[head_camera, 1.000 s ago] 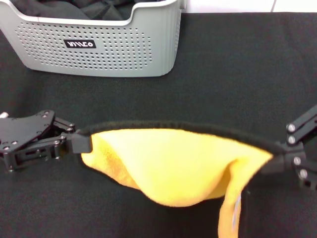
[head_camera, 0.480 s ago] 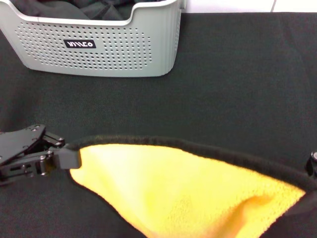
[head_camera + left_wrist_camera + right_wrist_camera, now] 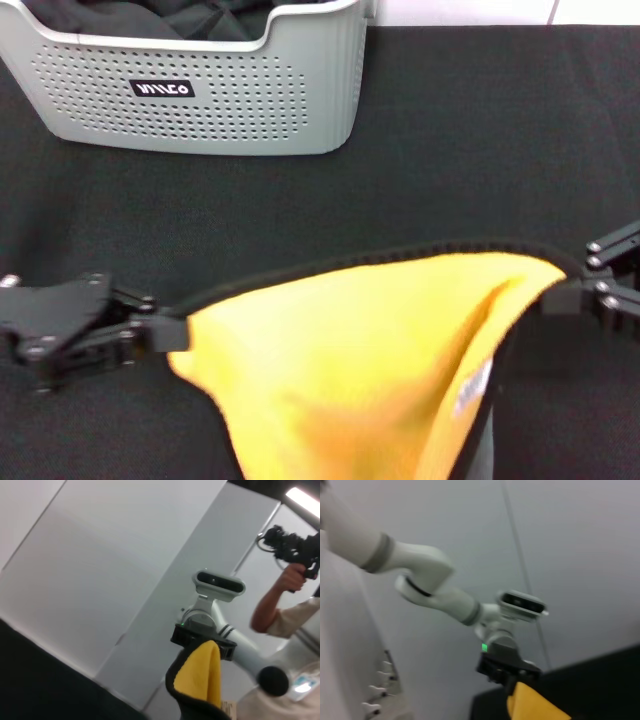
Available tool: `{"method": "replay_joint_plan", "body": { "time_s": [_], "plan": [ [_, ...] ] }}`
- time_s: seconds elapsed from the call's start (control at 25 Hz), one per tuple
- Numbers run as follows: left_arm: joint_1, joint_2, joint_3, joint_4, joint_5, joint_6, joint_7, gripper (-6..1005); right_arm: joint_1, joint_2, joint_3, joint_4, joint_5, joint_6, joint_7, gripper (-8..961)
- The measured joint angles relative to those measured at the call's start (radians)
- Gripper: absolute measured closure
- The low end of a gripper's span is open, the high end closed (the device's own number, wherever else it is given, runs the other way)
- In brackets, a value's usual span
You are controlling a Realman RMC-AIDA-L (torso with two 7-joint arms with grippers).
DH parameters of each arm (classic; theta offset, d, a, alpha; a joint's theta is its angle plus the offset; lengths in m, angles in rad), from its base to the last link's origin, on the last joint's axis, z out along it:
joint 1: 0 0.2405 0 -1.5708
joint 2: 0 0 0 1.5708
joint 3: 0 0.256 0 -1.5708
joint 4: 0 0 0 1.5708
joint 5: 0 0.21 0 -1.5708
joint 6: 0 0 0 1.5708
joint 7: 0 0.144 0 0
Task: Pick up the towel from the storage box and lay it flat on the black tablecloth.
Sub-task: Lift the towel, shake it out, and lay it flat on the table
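Slightly lowered since before, the towel (image 3: 350,370) hangs yellow over the black tablecloth (image 3: 480,150), white walls behind; left gripper (image 3: 165,330) and right gripper (image 3: 560,297) each pinch a black-edged corner.

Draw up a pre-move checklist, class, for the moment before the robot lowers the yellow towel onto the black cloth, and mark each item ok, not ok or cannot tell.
1. Towel is out of the storage box: ok.
2. Left claw is shut on one black-edged corner: ok.
3. Right claw is shut on the opposite corner: ok.
4. Top edge is stretched between the two claws: ok, only a slight sag.
5. Towel hangs without folds: not ok, a fold runs down its right side by the white label.
6. Black tablecloth is bare under the towel: cannot tell, the towel hides that patch.
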Motion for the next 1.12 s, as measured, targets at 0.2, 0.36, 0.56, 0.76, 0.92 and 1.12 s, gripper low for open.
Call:
{"method": "replay_joint_plan", "body": {
  "time_s": [0.2,0.36,0.56,0.76,0.92,1.12],
  "plan": [
    [-0.091,-0.144,0.0,-0.208,0.013,-0.002,-0.009,983,0.021,-0.002,0.02,0.074,-0.071,0.046,-0.029,946],
    [-0.154,-0.207,0.0,-0.28,0.017,-0.005,-0.007,983,0.042,-0.003,0.069,0.106,-0.167,0.1,-0.025,946],
    [-0.207,-0.249,0.0,-0.348,-0.007,-0.011,0.0,983,0.071,-0.008,0.112,0.136,-0.258,0.171,-0.018,946],
    [-0.264,-0.288,0.0,-0.399,-0.065,-0.072,0.001,983,0.163,-0.026,0.118,0.234,-0.345,0.208,-0.022,946],
    [-0.306,-0.312,0.0,-0.406,-0.078,-0.206,0.001,983,0.242,-0.033,0.119,0.294,-0.454,0.246,-0.02,947],
    [-0.341,-0.337,0.0,-0.406,-0.078,-0.396,-0.004,983,0.294,-0.026,0.119,0.304,-0.556,0.273,-0.017,947]
  ]
}}
